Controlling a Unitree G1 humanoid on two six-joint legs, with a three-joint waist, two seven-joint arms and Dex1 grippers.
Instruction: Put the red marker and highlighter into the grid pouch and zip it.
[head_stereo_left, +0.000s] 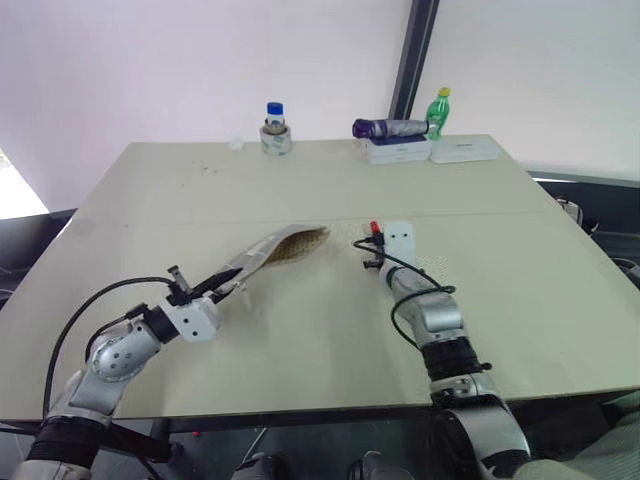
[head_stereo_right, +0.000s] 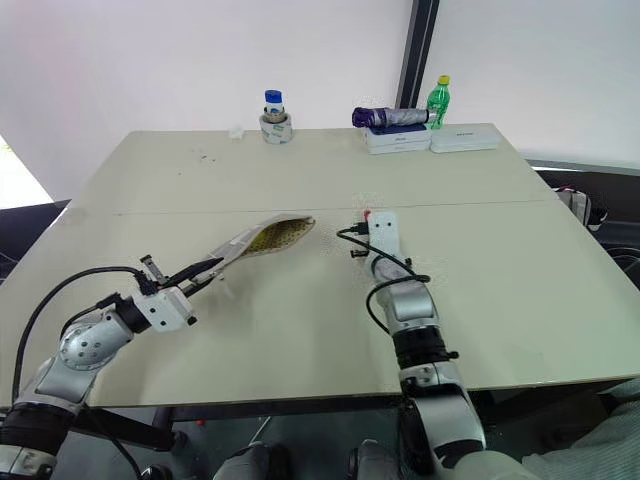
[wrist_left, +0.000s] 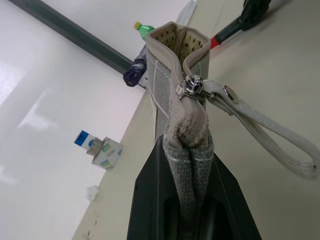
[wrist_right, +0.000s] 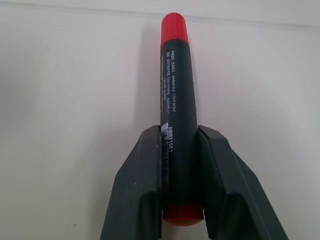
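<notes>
So the right end effector (wrist_right: 181, 175) has its fingers closed around the red marker (wrist_right: 176, 95) down on the surface (head_stereo_left: 300, 330), while the left end effector (wrist_left: 192, 200) pinches the open grid pouch (head_stereo_left: 275, 252). Inserting and zipping remain; the highlighter isn't clearly visible.

On your left, the left gripper (head_stereo_left: 232, 281) is clamped on the near end of the grid pouch (head_stereo_left: 275, 252), which is raised off the table (head_stereo_left: 150, 200) with its open mouth facing right. Just right of that mouth, your right gripper (head_stereo_left: 372, 243) meets the red marker (head_stereo_left: 376, 229) on the tabletop
</notes>
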